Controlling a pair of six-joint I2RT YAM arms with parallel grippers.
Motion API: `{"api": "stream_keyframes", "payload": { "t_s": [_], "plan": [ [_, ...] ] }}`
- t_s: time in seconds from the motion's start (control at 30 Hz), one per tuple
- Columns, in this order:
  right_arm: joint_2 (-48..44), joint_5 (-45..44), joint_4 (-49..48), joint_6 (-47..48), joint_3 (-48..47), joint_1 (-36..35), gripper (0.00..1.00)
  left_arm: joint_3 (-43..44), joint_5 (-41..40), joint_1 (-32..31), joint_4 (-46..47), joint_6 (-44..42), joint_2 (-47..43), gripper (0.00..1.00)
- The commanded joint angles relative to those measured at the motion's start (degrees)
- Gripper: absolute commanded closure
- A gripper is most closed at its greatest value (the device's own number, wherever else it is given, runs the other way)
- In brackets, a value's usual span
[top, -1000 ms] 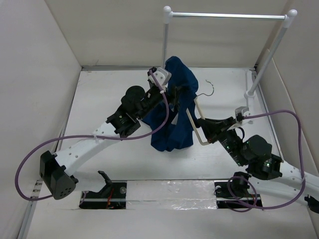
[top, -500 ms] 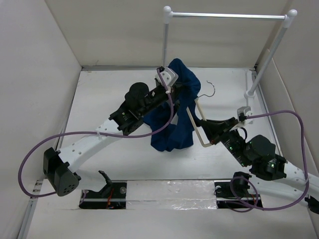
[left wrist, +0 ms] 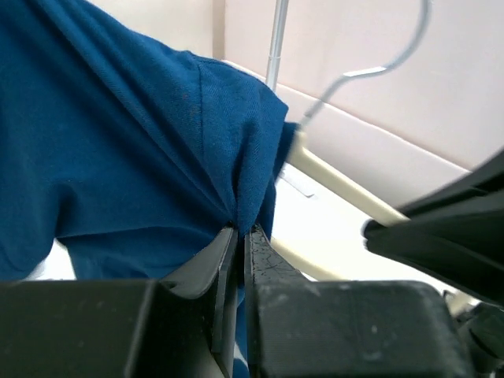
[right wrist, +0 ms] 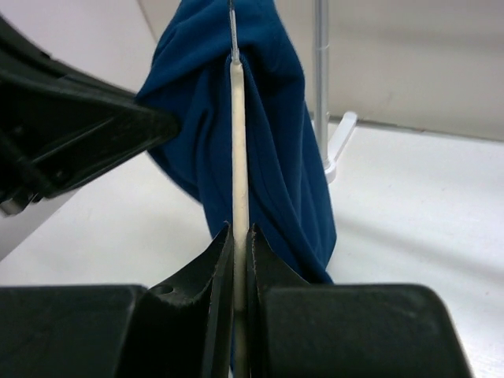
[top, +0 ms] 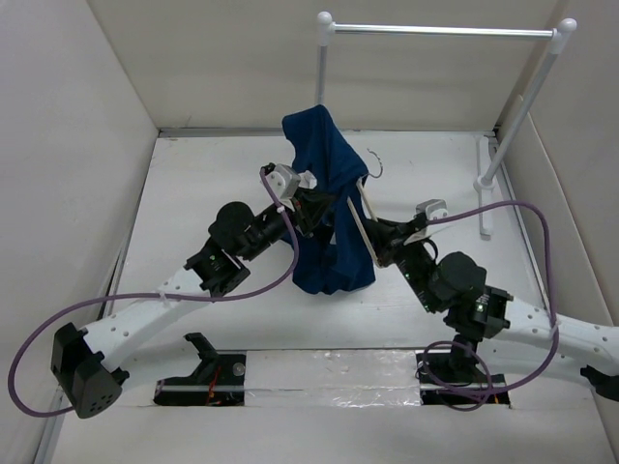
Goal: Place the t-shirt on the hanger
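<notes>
The dark navy t-shirt [top: 324, 193] hangs bunched in the middle of the table, draped over the cream hanger [top: 356, 217]. Its top is lifted toward the back and its hem touches the floor. My left gripper [top: 314, 208] is shut on a fold of the t-shirt [left wrist: 142, 157], pinching it at the fingertips [left wrist: 242, 228]. My right gripper [top: 375, 246] is shut on a cream bar of the hanger [right wrist: 239, 142], which runs up between the fingers [right wrist: 241, 228] into the t-shirt [right wrist: 291, 142]. The wire hook [left wrist: 394, 55] sticks out of the cloth. Much of the hanger is hidden by fabric.
A tall white rack with a silver bar [top: 440, 31] stands at the back. One post [top: 320, 68] rises just behind the shirt, and a foot [top: 484, 184] rests at the right. White walls close in the left, back and right sides. My left arm [right wrist: 71, 126] sits close beside the hanger.
My left gripper has shut on the t-shirt and pulled its top to the left. My right gripper has carried the hanger left and closer to the shirt.
</notes>
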State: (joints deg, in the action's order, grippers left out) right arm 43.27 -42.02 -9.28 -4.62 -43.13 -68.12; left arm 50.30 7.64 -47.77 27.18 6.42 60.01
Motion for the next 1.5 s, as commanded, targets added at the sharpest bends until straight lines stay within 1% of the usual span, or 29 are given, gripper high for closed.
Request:
{"api": "stream_keyframes", "payload": {
  "t_s": [0.0, 0.1, 0.17, 0.2, 0.23, 0.3, 0.33, 0.47, 0.5, 0.53, 0.57, 0.6, 0.63, 0.77, 0.83, 0.87, 1.0, 1.13, 1.23, 1.27, 1.33, 1.47],
  "plan": [
    [2.5, -6.4, -20.2, 6.1, -3.4, 0.1, 1.00, -1.1, 3.2, -0.4, 0.0, 2.7, -3.3, 1.00],
    [6.2, -6.3, -24.8, 7.4, -4.0, 0.1, 1.00, -1.7, 4.2, -0.4, 0.1, 3.8, -4.5, 1.00],
    [10.5, -7.5, -28.1, 8.9, -4.1, 0.1, 1.00, -1.8, 4.8, -0.4, 0.2, 4.4, -5.2, 1.00],
    [11.9, -8.4, -31.6, 9.3, -4.6, 0.1, 1.00, -1.6, 4.8, -0.4, -0.5, 4.6, -5.2, 1.00],
    [14.6, -9.6, -33.2, 10.9, -4.9, 0.1, 1.00, -1.3, 3.9, -0.4, -1.0, 4.7, -5.3, 1.00],
    [16.5, -10.3, -35.9, 12.4, -5.6, 0.1, 1.00, -1.1, 1.9, -0.4, -2.4, 5.5, -5.6, 1.00],
    [16.8, -9.2, -35.8, 12.1, -6.0, 0.1, 1.00, -1.1, 0.5, -0.4, -2.7, 5.8, -5.9, 1.00],
    [15.8, -8.7, -36.4, 11.4, -5.4, 0.1, 1.00, 1.0, -1.0, -0.4, -6.3, 6.3, -5.9, 1.00],
    [15.4, -8.2, -34.5, 11.0, -5.3, 0.1, 1.00, 1.4, -2.4, -0.4, -8.1, 7.4, -6.0, 1.00],
    [14.8, -6.7, -33.2, 9.7, -5.2, 0.1, 1.00, 1.7, -5.9, -0.4, -8.7, 8.1, -6.3, 0.97],
    [14.2, -6.1, -31.7, 8.9, -4.9, 0.1, 1.00, 1.7, -7.0, -0.4, -9.2, 8.8, -7.1, 0.81],
    [12.9, -5.8, -29.0, 8.0, -4.6, 0.1, 1.00, 1.7, -9.9, -0.4, -9.7, 9.8, -7.5, 0.73],
    [12.2, -5.5, -28.3, 6.9, -3.4, 0.1, 1.00, 2.0, -12.1, -0.4, -9.9, 10.5, -8.6, 0.60],
    [10.0, -4.3, -24.1, 4.8, -2.3, 0.1, 1.00, 3.3, -11.1, -0.4, -9.8, 12.9, -9.6, 0.40],
    [9.4, -2.8, -21.7, 2.1, -2.0, 0.1, 1.00, 4.1, -9.1, -0.4, -7.9, 14.5, -9.6, 0.35],
    [9.3, -2.3, -21.0, 1.6, -2.2, 0.1, 1.00, 4.5, -8.5, -0.4, -7.2, 16.9, -8.9, 0.32],
    [9.2, 0.6, -17.0, -1.0, -2.1, 0.1, 1.00, 6.2, -8.0, -0.4, -2.4, 22.3, -6.7, 0.33],
    [8.6, 1.2, -15.7, -3.3, -1.1, -1.9, 1.00, 7.6, -10.5, -0.4, 1.1, 27.8, -3.4, 0.35],
    [8.2, 1.8, -15.2, -4.8, -1.0, -2.5, 1.00, 10.0, -12.6, -0.4, -0.1, 29.3, -0.7, 0.35],
    [8.0, 1.8, -15.0, -5.0, -0.8, -3.0, 1.00, 10.3, -12.0, 0.4, -0.5, 30.3, 0.9, 0.36],
    [7.7, 0.8, -14.8, -5.1, -0.9, -4.5, 1.00, 9.5, -9.5, 2.4, 2.1, 33.5, 2.0, 0.36],
    [7.3, 0.5, -14.5, -5.2, -1.3, -6.4, 1.00, 10.3, -10.4, 3.0, 2.4, 35.4, 5.5, 0.37]
  ]
}}
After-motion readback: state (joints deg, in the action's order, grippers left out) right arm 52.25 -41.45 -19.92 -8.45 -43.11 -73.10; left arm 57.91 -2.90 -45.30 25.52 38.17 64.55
